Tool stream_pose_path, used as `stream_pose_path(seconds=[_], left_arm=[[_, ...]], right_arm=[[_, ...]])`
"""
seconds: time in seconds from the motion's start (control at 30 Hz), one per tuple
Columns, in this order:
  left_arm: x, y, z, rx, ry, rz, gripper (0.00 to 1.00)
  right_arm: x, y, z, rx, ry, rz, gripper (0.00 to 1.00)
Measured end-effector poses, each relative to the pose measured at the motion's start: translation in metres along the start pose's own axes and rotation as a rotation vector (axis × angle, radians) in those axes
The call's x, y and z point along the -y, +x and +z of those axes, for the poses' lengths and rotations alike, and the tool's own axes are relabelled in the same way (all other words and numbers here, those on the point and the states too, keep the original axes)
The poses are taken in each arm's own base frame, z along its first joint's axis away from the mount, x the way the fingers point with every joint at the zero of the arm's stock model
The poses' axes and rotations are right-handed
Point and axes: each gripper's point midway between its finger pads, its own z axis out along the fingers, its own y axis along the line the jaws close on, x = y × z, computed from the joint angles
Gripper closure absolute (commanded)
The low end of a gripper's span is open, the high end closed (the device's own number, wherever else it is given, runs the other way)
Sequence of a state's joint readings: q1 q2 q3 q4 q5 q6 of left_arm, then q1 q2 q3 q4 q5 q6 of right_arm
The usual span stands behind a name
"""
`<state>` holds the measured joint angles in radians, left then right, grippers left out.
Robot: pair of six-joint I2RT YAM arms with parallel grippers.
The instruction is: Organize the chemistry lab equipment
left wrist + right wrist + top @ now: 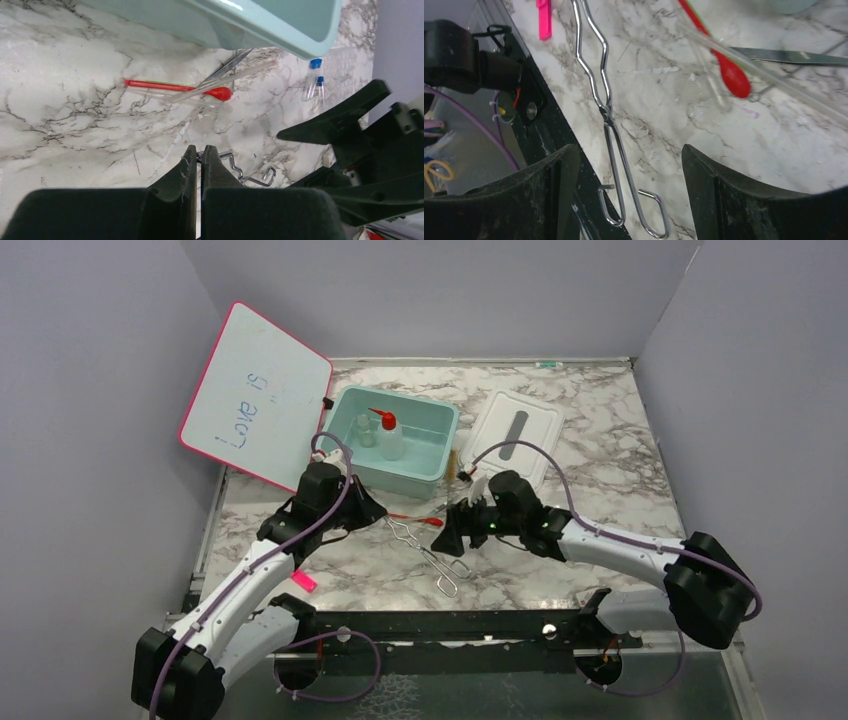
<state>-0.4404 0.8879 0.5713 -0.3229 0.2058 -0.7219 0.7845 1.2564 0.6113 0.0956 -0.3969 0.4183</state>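
The metal tongs (428, 554) are held over the marble table between my grippers. My left gripper (376, 508) is shut, and the tongs' tip end (239, 171) is held in its fingertips (191, 156). My right gripper (455, 531) is open and low over the tongs' handle loops (631, 212), one finger on each side. The thin red-handled tool (415, 519) lies beside a clear tube (240, 75). The squeeze bottle (388, 435) with its red nozzle stands in the teal bin (437, 448). Two blue-capped vials (315, 82) lie on the table.
The pink-edged whiteboard (255, 395) leans at the back left. A white lid (515, 428) lies to the right of the bin. A pink marker (303, 581) lies near the front edge. A flat metal tool (794, 57) lies by the bin. A black rail (450, 625) runs along the table's front.
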Motion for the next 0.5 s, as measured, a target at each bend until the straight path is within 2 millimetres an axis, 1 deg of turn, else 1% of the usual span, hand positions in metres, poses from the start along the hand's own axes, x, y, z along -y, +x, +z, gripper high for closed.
stream_pose_path(seconds=[0.07, 0.13, 0.23, 0.33, 0.47, 0.5], left_arm=[[0.006, -0.003, -0.003, -0.002, 0.016, 0.012, 1.00], [0.012, -0.007, -0.006, 0.002, 0.030, 0.026, 1.00], [0.019, -0.012, -0.008, 0.003, 0.050, 0.042, 1.00], [0.024, -0.015, -0.011, 0.002, 0.057, 0.056, 1.00], [0.026, -0.016, -0.014, -0.003, 0.056, 0.067, 1.00], [0.025, -0.016, -0.014, -0.005, 0.054, 0.072, 1.00]], right_arm=[[-0.010, 0.011, 0.009, -0.033, -0.021, -0.017, 0.21], [-0.016, 0.021, 0.016, -0.061, -0.029, -0.025, 0.22], [-0.021, 0.032, 0.025, -0.093, -0.025, -0.032, 0.27], [-0.025, 0.034, 0.033, -0.103, -0.019, -0.037, 0.36], [-0.028, 0.031, 0.041, -0.090, -0.011, -0.042, 0.46], [-0.028, 0.030, 0.042, -0.084, -0.010, -0.044, 0.50]])
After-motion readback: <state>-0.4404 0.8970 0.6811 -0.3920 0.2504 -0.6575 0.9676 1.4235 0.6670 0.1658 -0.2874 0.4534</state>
